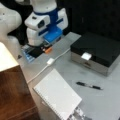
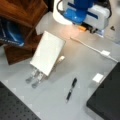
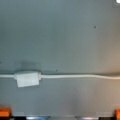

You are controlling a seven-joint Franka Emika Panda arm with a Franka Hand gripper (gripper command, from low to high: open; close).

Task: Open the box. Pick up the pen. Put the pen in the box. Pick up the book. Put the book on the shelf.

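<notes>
The box (image 1: 97, 50) stands with its black lid down at a front view's right, and its corner (image 2: 107, 97) shows at a front view's bottom right. The pen (image 1: 89, 85) (image 2: 71, 89) lies on the grey table in front of it. The white spiral book (image 1: 57, 96) (image 2: 47, 52) lies flat beside the brown shelf (image 1: 12, 95) (image 2: 22, 15). My gripper (image 1: 42, 50) (image 2: 87, 28) (image 3: 61, 116) hangs open at the table's far end, away from all of them. Its orange fingertips (image 3: 5, 112) stand wide apart above a white cable.
A white cable with a plug (image 1: 50, 61) (image 2: 105, 53) (image 3: 27, 78) runs across the table under the gripper. Perforated metal strips (image 2: 35, 77) stick out from under the book. A blue-edged tray (image 1: 28, 56) sits by the arm's base.
</notes>
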